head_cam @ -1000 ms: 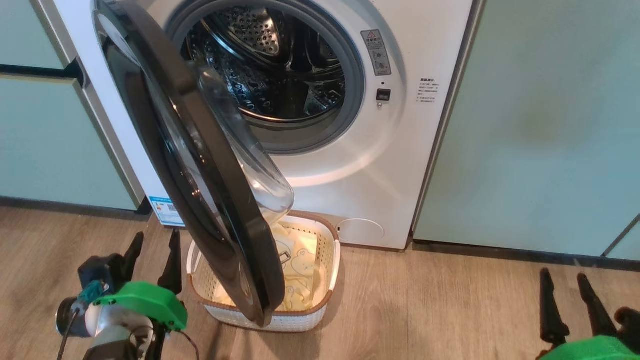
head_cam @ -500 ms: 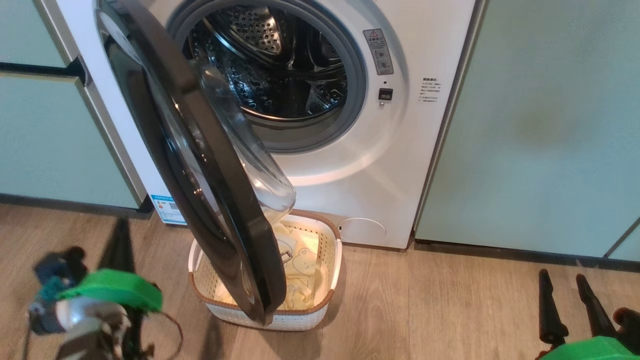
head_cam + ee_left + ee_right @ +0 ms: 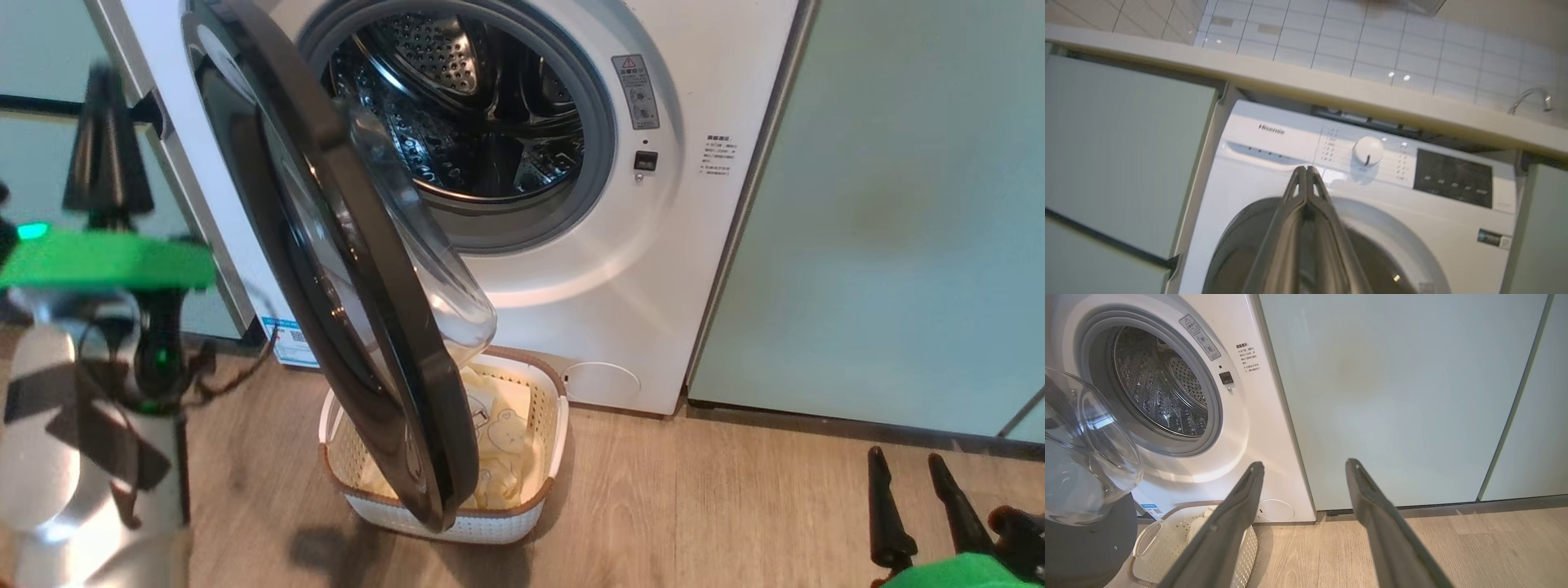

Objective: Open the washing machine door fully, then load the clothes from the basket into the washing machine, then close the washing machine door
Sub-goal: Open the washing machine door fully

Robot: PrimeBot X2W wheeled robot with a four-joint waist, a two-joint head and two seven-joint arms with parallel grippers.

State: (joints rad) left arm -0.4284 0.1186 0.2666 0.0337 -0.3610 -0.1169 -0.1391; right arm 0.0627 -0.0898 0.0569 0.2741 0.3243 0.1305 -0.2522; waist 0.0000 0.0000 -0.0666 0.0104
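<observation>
Left pincer (image 3: 104,90): we record its two dark fingers (image 3: 1288,220) pressed together with nothing between them, pointing up at the left of the head view, blurred, near the left edge of the washing machine (image 3: 620,269). From its own wrist the joined tips show against the white control panel, just left of the round dial (image 3: 1367,150). Right pincer (image 3: 904,457): fingers spread wide and empty, low at the right above the wooden floor (image 3: 735,506), facing a pale teal cabinet panel (image 3: 898,245). Washing machine door (image 3: 371,327): we note it partly open, swung out from the machine's left side and seen nearly edge-on, with its clear glass bowl (image 3: 433,278) turned toward the grey-rimmed opening. Drum (image 3: 473,98): perforated steel, in plain sight behind the door. Basket (image 3: 457,523): cream-white with a brown rim, on the floor just in front of the machine, with the door's lower edge hanging over it and hiding part of it. Clothes (image 3: 502,441): pale yellow, printed with bear faces, which we list as lying inside the basket. Blue label (image 3: 286,339): low on the machine's front, left of the door.
</observation>
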